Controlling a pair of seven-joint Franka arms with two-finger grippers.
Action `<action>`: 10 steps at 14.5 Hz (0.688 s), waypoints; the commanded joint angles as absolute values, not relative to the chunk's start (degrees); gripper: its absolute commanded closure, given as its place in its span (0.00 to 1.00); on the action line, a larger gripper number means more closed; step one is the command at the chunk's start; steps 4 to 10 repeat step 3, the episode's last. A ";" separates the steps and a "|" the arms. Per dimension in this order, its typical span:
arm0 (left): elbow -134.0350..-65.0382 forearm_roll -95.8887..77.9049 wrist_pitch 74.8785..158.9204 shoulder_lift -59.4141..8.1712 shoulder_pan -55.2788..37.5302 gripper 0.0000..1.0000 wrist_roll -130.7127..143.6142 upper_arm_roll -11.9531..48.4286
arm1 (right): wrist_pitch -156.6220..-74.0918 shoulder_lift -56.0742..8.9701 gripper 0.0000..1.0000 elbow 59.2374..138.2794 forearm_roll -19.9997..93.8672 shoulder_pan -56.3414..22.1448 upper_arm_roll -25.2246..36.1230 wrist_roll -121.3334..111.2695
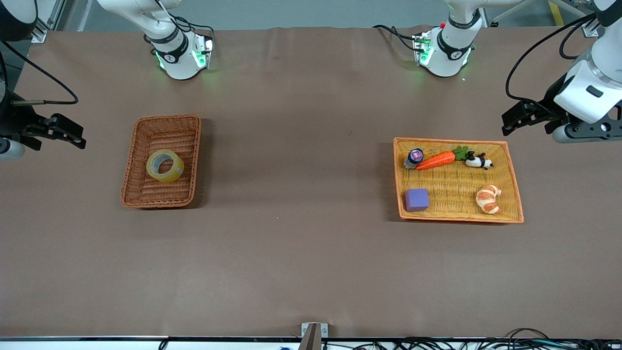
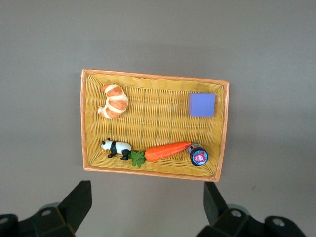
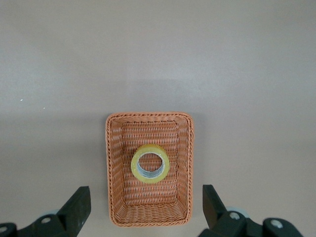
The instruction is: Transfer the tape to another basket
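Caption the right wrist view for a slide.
Open right end effector above the reddish-brown basket holding the tape.

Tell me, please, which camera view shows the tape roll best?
The right wrist view: it looks straight down on the tape, centred in the basket, hole plainly visible. The front view shows it smaller and at a slant. The left wrist view misses it entirely.

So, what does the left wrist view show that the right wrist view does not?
Only the left wrist view shows the orange-yellow tray with croissant, purple cube, panda, carrot and a small jar, under the open left gripper. Only the right wrist view shows the tape in the basket, under the open right gripper. Both show brown table.
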State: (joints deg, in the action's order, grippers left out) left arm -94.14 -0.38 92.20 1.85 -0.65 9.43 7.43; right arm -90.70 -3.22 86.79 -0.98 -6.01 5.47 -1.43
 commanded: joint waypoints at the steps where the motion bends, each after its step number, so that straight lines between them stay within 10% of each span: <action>1: -96.15 0.88 92.37 3.52 -0.62 0.00 10.28 8.00 | -90.00 -3.34 0.00 86.31 -0.18 -5.54 4.92 -1.14; 10: -95.71 0.70 92.55 2.90 -0.53 0.00 10.28 7.91 | -89.91 -3.34 0.00 86.31 -0.18 -5.54 4.92 -1.14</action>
